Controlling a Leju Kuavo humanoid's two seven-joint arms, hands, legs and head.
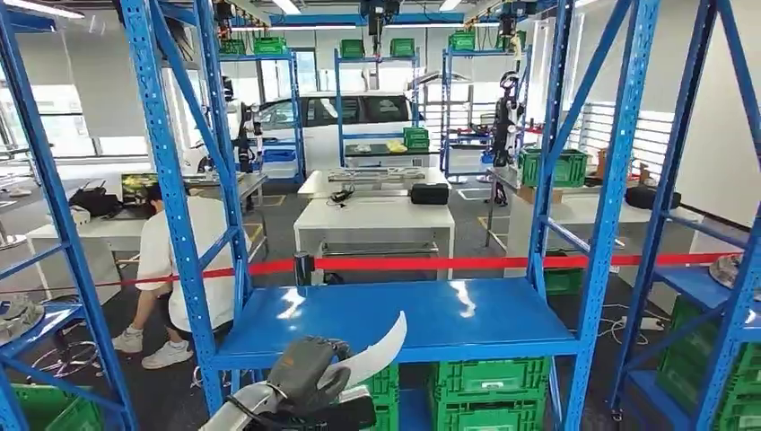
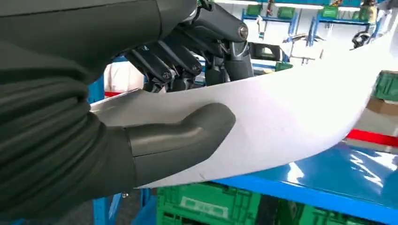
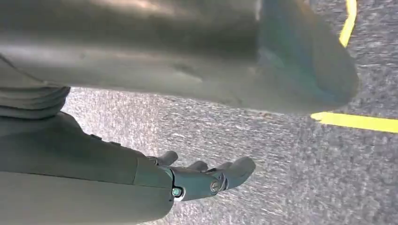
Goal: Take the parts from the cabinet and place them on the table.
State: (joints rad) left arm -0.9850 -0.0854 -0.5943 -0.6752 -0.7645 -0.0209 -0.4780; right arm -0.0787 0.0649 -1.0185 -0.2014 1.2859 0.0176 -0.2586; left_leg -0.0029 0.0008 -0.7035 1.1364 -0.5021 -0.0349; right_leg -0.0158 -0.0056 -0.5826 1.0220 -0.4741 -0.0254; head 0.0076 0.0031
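You had the left hand [image 1: 310, 373] wrapped around one end of the white curved part [image 1: 375, 351], thumb [image 2: 187, 129] pressed on one face and the dark fingers [image 2: 169, 70] on the other. The part stuck out up and to the right, its tip over the near edge of the blue shelf [image 1: 467, 319], with green crates [image 1: 489, 391] stacked below. Your right hand [image 3: 206, 178] hung over the grey floor [image 3: 281, 159] near a yellow line [image 3: 356, 122], holding nothing, fingers loosely extended. A person [image 1: 175, 269] crouched behind the rack on the left.

Person [image 1: 170, 269] beside red tape [image 1: 502, 263]
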